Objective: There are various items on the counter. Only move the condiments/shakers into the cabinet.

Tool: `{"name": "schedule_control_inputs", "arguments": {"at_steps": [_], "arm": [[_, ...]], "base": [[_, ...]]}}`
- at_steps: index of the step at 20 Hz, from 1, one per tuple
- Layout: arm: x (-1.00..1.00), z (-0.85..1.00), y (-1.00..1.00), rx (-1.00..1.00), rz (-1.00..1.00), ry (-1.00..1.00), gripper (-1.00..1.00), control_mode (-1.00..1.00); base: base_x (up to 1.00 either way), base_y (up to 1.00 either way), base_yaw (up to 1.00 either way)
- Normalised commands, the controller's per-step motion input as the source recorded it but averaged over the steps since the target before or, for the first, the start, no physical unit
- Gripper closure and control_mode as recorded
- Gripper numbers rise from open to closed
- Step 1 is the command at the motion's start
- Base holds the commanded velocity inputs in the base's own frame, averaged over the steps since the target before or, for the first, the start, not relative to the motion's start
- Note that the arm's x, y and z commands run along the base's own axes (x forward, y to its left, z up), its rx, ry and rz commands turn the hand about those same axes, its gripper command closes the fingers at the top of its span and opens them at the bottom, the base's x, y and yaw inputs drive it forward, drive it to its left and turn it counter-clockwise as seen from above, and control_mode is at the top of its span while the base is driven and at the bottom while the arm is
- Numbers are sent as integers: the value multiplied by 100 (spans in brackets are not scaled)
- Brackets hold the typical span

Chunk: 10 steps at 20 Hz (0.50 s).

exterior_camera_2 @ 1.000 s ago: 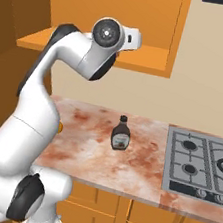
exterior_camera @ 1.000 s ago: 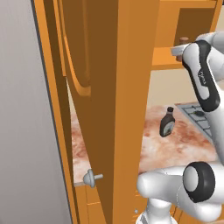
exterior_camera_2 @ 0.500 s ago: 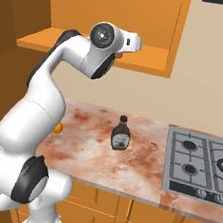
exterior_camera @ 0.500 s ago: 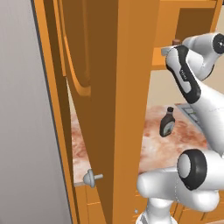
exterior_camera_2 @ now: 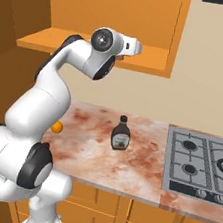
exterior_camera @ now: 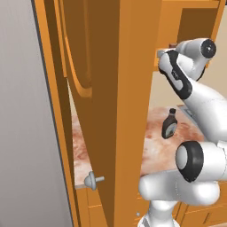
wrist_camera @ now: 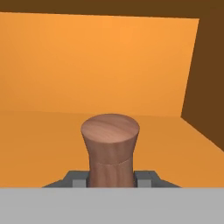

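I have the claw (wrist_camera: 111, 183) clamped on the wooden shaker (wrist_camera: 110, 151), its dark tips pressed against the lower body on both sides so the flared top stands free and upright in front of the hand camera. Gripping it low like that keeps the shaker vertical, which is what I want for setting it down on its base rather than tipping it in.

The hand is raised to the level of the cabinet (exterior_camera_2: 142, 52), and the hand view looks straight into the orange interior: flat shelf floor below, back wall beyond, a darker side wall on the right. I judge the shaker is at the mouth of the cabinet or just inside it, above the shelf; whether its base touches the shelf I cannot tell, since the bottom is hidden.

The tall cabinet door (exterior_camera: 111, 111) stands swung open on the near left, which is why it blocks so much of the left base view.

Down on the surface (exterior_camera_2: 101, 157) the dark brown bottle (exterior_camera_2: 121, 133) stands upright, left of the gas hob (exterior_camera_2: 201, 165) and well apart from the arm; it belongs in the cabinet too and is not yet moved. A small orange fruit (exterior_camera_2: 56, 127) lies at the left, partly behind the arm, and I mean to leave it there.
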Motion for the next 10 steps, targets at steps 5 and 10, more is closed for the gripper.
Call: {"name": "schedule_control_inputs", "arguments": {"at_steps": [5, 10], "arm": [[37, -6, 0, 5, 0, 0, 100, -100], [46, -4, 0, 6, -2, 0, 100, -100]], "base": [[0, 0, 0], [0, 0, 0]]}}
